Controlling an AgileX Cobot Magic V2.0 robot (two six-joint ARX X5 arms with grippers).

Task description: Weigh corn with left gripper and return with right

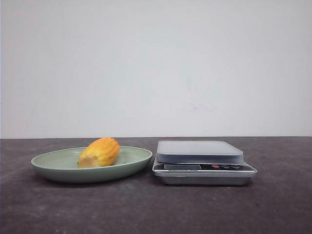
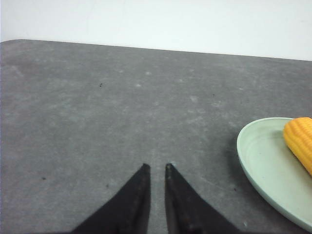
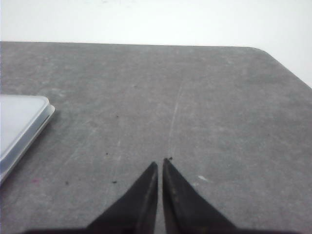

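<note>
While front shows corn (image 1: 99, 152), wrists show hands too

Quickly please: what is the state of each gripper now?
Left gripper: closed, holding nothing.
Right gripper: closed, holding nothing.

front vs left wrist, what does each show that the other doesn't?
Only the front view: the scale, its platform bare, beside the plate, and the corn's pale cut end. Neither arm appears there.
Only the left wrist view: the left gripper, its fingers nearly together with nothing between them, over bare table.
Both: the green plate with the corn lying on it, though the wrist view cuts both off.
</note>
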